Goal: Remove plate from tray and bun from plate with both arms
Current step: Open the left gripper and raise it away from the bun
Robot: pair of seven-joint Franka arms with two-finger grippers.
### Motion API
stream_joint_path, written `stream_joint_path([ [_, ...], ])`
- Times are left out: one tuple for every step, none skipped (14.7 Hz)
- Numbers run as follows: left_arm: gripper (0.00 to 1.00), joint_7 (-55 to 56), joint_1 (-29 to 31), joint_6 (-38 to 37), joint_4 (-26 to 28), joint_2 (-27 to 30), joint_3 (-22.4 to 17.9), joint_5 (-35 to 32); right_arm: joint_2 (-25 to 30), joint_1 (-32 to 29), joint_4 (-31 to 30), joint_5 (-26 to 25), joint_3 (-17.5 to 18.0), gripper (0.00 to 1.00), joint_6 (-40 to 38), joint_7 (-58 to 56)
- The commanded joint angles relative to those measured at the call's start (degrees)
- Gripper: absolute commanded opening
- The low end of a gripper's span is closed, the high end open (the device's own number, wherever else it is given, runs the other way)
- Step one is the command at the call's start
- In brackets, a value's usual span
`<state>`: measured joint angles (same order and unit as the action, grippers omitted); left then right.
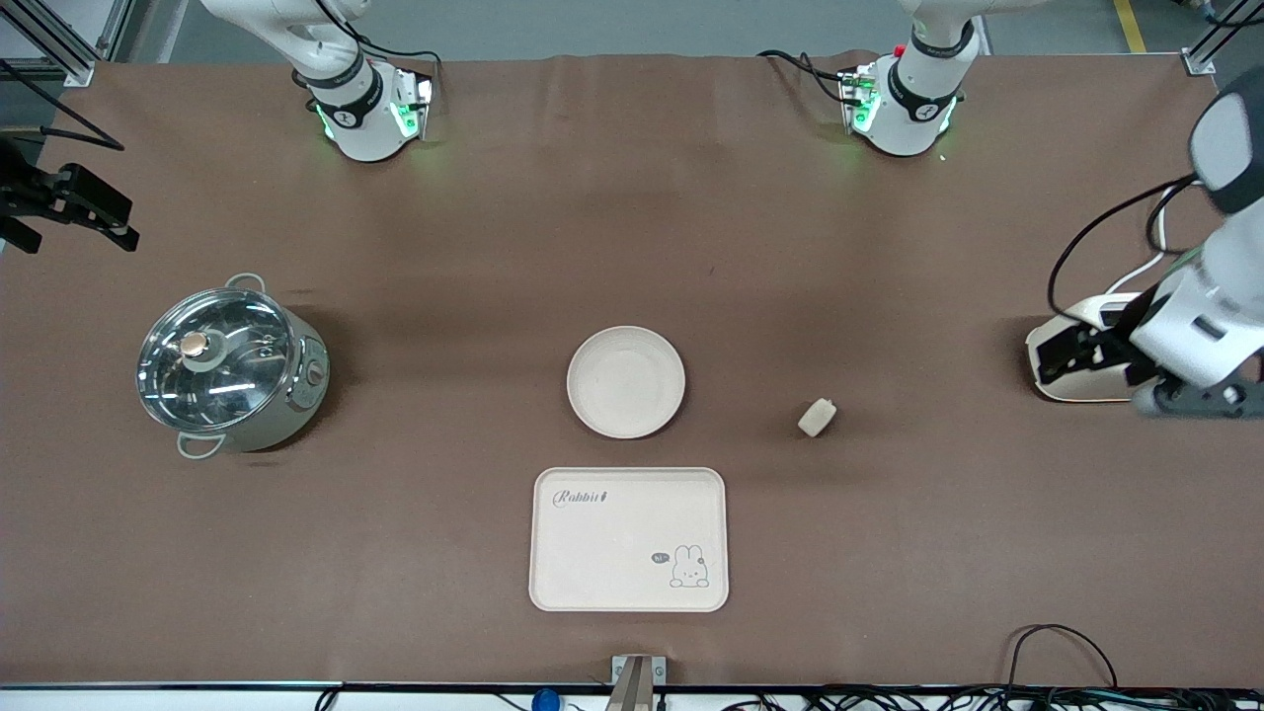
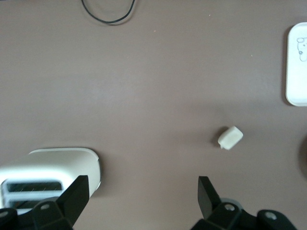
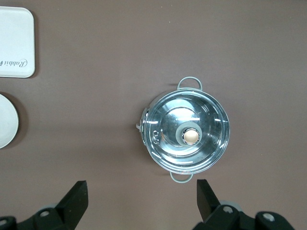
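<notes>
plate (image 1: 626, 381): bare on the worktop (image 1: 632, 247), mid-table, just off the tray's edge on the robots' side. Nothing on it.
tray (image 1: 629, 539): empty, near the worktop's camera-side edge.
bun (image 1: 817, 417): on the worktop, apart from the plate, toward the left arm's end.
left pincer (image 2: 141, 194): released, holding nothing, up over the left arm's end edge, above the white toaster (image 1: 1071, 360). You see the bun ahead of its fingers in the left wrist view.
right pincer (image 3: 141, 194): released, empty, over the worktop beside the lidded pot (image 1: 229, 367) at the right arm's end. Waiting.
judgement: both removals look done. If you need the bun again, the left arm is nearer.
</notes>
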<state>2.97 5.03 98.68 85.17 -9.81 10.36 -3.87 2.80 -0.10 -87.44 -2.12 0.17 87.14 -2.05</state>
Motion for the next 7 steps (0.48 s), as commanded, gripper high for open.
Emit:
stream_joint_path([
  [1.00, -2.00, -4.04, -4.10, 1.49, 6.46, -5.58, 1.05, -0.17, 0.10, 0.70, 0.98, -0.17, 1.00, -0.22, -0.23],
  [1.00, -2.00, -5.45, -4.80, 2.01, 7.52, -6.39, 1.05, -0.17, 0.10, 0.70, 0.98, -0.17, 1.00, -0.22, -0.23],
  [1.00, -1.92, -5.90, -5.42, 2.98, 8.57, -6.49, 1.14, -0.17, 0.19, 0.78, 0.89, -0.17, 1.00, -0.22, -0.23],
  [1.00, -1.57, -6.52, -5.60, 2.81, 8.58, -6.32, 1.40, -0.17, 0.28, 0.78, 0.89, -0.09, 1.00, -0.13, -0.23],
  [1.00, -0.96, -6.96, -5.60, 2.03, 8.24, -5.79, 1.49, -0.17, 0.28, 0.78, 0.80, -0.09, 1.00, -0.13, -0.23],
  [1.00, -0.78, -7.14, -5.60, 1.76, 8.06, -5.79, 1.58, -0.17, 0.28, 0.78, 0.80, -0.09, 1.00, -0.22, -0.14],
  [1.00, -0.69, -7.14, -5.60, 0.89, 7.71, -5.87, 1.58, -0.17, 0.37, 0.87, 0.89, 0.00, 1.00, -0.22, 0.03],
])
